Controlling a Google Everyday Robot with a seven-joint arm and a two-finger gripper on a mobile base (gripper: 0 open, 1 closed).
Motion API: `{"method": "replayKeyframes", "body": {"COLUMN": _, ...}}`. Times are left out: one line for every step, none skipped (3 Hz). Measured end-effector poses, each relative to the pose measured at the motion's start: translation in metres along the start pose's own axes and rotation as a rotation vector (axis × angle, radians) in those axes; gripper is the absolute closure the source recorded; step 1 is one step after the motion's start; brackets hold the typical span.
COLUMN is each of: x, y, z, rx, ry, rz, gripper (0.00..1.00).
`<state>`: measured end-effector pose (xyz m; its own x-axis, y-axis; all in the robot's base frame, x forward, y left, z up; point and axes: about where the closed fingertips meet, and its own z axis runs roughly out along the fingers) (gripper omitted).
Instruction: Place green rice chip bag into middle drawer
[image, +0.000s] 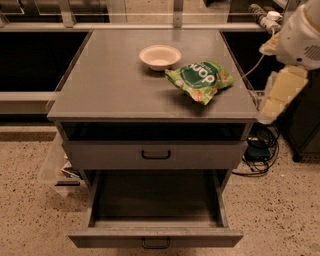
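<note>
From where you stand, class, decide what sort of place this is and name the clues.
Probably a robot test lab: speckled hard floor, grey drawer cabinet, loose black cables. The white-and-cream robot arm hangs at right; its claw is in view.

Glossy crinkly green rice chip bag (200, 80), matt grey cabinet top (110, 85), smooth cream gripper (271, 106) at right.
</note>
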<state>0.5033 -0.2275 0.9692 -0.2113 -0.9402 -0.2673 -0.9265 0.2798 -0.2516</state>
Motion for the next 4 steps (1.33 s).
{"method": "replayKeyframes", "body": {"x": -0.015, "y": -0.041, "z": 0.029, "rx": -0.016, "ry": -0.068, "rz": -0.022, "gripper": 0.00}}
{"method": "replayKeyframes", "body": {"x": -0.048, "y": -0.073, "z": 0.086, "rx": -0.086, "ry": -0.161, "rz": -0.057, "gripper": 0.00}}
{"method": "replayKeyframes", "body": {"x": -0.078, "y": -0.087, "z": 0.141, "rx": -0.169, "ry": -0.238, "rz": -0.088, "gripper": 0.00}}
{"method": "replayKeyframes", "body": {"x": -0.098, "y": -0.094, "z": 0.176, "rx": -0.216, "ry": -0.272, "rz": -0.110, "gripper": 0.00}}
